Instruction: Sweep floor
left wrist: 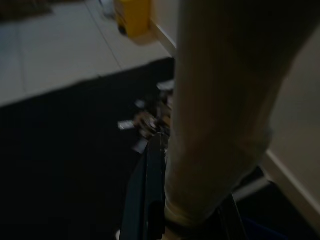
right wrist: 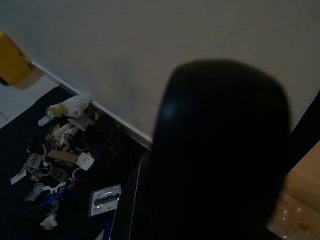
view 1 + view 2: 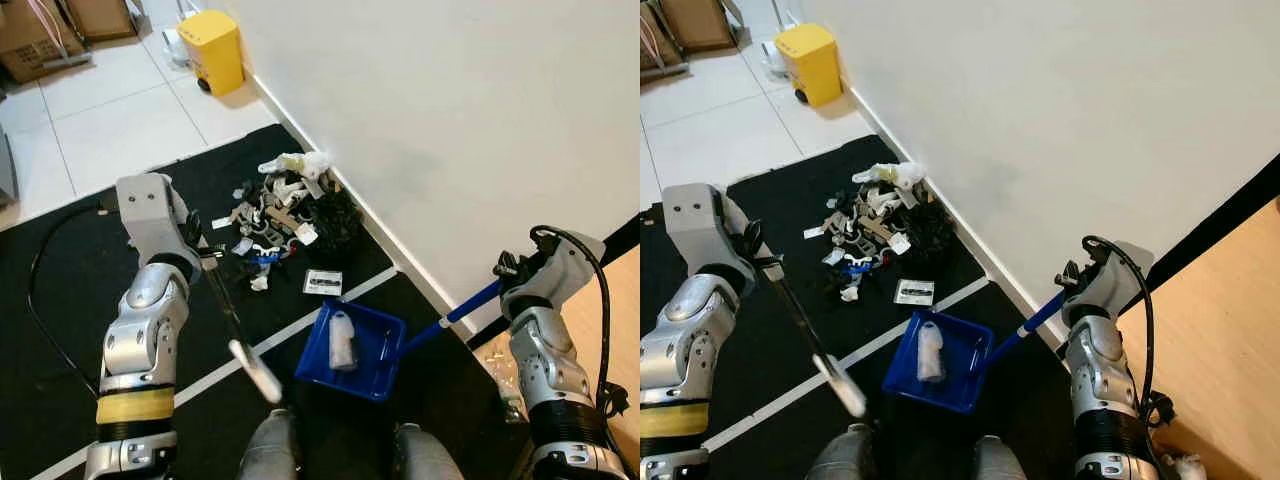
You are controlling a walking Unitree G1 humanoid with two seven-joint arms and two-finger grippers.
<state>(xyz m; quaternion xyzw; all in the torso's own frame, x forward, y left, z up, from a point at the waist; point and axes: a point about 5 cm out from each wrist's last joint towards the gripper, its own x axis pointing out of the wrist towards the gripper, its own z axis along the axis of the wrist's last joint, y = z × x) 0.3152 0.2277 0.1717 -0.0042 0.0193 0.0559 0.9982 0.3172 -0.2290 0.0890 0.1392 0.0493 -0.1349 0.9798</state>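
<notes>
Left tool (image 3: 203,255) is clamped on the top of a thin dark broom handle (image 3: 228,310); the handle slants down to a pale blurred broom head (image 3: 257,372) over the black mat (image 3: 70,300), just beside the white stripe (image 3: 300,325) across it. Right tool (image 3: 507,270) grips the blue dustpan handle (image 3: 460,310). The blue dustpan (image 3: 352,350) sits on the mat near the wall (image 3: 450,120), tilted, with a whitish wrapped item inside. Trash pile (image 3: 285,215), mixed white scraps, black tangle and a blue bit, lies on the mat against the baseboard, beyond the dustpan and apart from it. A flat packet (image 3: 323,283) lies between pile and dustpan. Yellow bin (image 3: 213,50) stands on the white tile floor (image 3: 110,110) by the wall, well apart. Cardboard boxes (image 3: 40,35) at the far left corner.
</notes>
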